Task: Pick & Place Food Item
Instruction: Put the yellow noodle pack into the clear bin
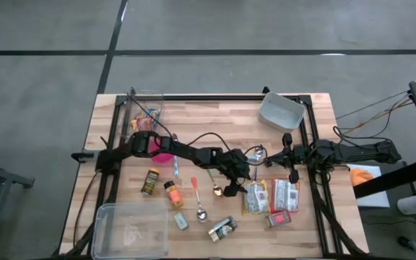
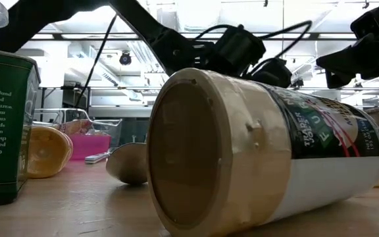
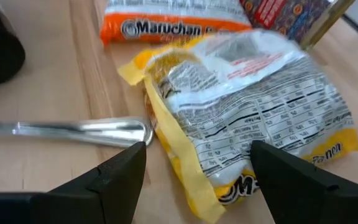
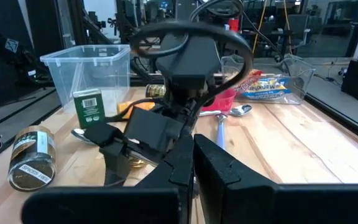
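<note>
A yellow Maruchan noodle packet lies flat on the wooden table, right of middle. Beside it lies an orange Maruchan packet. My left gripper reaches across the table and slants down over the yellow packet's end. It is open, with one finger by the end of a spoon's handle and the other over the packet's side. My right gripper is shut and level at the table's right side, holding nothing.
A grey bin stands at the far right, clear bins near left and far left. A pink bowl, two spice jars, spoons, a lying jar and a red box lie around.
</note>
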{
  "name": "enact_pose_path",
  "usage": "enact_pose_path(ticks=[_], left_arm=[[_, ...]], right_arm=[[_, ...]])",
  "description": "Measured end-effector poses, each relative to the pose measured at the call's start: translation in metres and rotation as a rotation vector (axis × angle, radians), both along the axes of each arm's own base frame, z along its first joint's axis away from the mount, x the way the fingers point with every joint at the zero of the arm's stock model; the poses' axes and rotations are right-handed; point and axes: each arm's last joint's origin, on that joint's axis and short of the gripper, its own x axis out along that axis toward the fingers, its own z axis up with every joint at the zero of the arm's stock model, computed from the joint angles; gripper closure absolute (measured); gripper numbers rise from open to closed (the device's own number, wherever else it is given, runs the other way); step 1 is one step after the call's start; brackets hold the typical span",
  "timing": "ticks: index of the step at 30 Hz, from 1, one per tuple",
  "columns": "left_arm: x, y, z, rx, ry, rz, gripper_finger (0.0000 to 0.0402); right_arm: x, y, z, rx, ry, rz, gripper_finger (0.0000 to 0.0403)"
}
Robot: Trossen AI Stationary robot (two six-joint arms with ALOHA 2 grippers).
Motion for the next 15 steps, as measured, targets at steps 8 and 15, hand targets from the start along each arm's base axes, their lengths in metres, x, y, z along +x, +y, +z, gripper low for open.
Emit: enact_pose_path(ticks=[8,15], left_arm=[[-0.006,-0.001,-0.007,-0.002,0.032,-0.004,0.0109],[-0.009,-0.002,-0.011,-0.004,0.046,-0.009,0.0150]], right_arm=[[0.000,0.000,0.000,0.000,-0.001,0.000,0.0393],[0.000,0.000,0.000,0.000,-0.001,0.000,0.0393]])
